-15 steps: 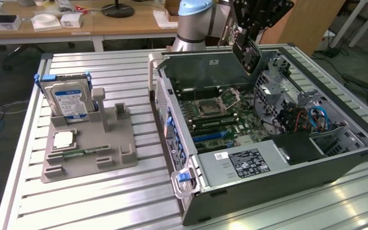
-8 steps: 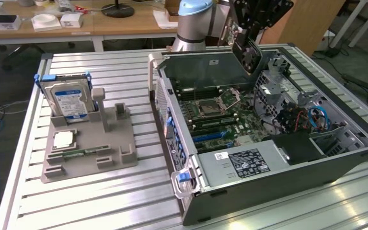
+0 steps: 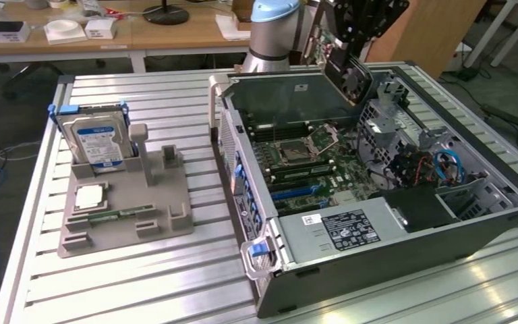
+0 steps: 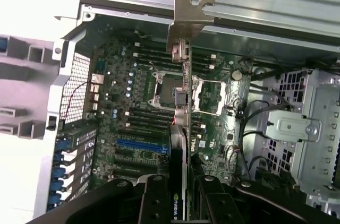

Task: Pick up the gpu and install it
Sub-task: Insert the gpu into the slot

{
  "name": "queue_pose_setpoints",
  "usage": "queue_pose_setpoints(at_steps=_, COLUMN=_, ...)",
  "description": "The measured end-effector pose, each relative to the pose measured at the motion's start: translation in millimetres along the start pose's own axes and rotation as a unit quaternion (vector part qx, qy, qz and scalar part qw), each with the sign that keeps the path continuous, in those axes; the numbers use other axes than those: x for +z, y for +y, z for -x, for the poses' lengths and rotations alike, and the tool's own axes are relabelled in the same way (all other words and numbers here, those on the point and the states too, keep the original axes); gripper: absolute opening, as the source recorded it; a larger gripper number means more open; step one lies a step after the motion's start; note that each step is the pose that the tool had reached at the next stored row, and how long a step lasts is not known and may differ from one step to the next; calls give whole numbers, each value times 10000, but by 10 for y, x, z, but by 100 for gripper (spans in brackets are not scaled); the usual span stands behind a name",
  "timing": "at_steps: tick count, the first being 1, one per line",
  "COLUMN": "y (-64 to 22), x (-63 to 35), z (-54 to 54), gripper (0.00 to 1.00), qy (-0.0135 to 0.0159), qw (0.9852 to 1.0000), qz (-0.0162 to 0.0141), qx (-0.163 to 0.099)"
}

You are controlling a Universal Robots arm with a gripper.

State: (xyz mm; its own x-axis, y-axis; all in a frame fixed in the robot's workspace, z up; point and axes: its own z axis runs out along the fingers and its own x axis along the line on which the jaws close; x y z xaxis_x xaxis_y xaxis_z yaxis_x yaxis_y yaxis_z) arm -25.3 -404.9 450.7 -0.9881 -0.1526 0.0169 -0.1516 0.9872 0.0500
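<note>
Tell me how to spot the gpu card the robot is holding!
Look at the big open computer case on the metal table. Above its motherboard the gripper is shut on the gpu, a thin dark card seen edge-on with a metal bracket at its end. Unlike the silver, blue-labelled hard drive standing in the grey holder, it is up in the air.

The computer case (image 3: 376, 277) is dark matt painted metal outside and bare dull-grey sheet steel within. Its motherboard (image 4: 133, 102) is green lacquered board with a slight gloss. Over the case, the gpu (image 4: 184, 144) shows a thin dark edge and a bright, smooth bare-metal end bracket (image 4: 188, 17), gripped by matt black fingers (image 4: 154, 197). Under the case the tabletop (image 3: 151, 283) is ribbed satin aluminium. Beside the case sits a matt grey plastic holder (image 3: 151, 202) carrying a silvery metal hard drive (image 3: 97, 142) with a smooth blue label. Behind the case stands a pale wooden desk (image 3: 178, 34).
</note>
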Motion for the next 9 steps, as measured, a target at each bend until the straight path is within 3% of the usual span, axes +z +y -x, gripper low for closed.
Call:
queue_pose_setpoints(at_steps=5, y=0, x=5, z=0, gripper=26, qy=23, qw=9990, qz=-8, qx=-457)
queue_pose_setpoints(at_steps=9, y=-1, x=11, z=0, gripper=26, qy=41, qw=9967, qz=-14, qx=-815)
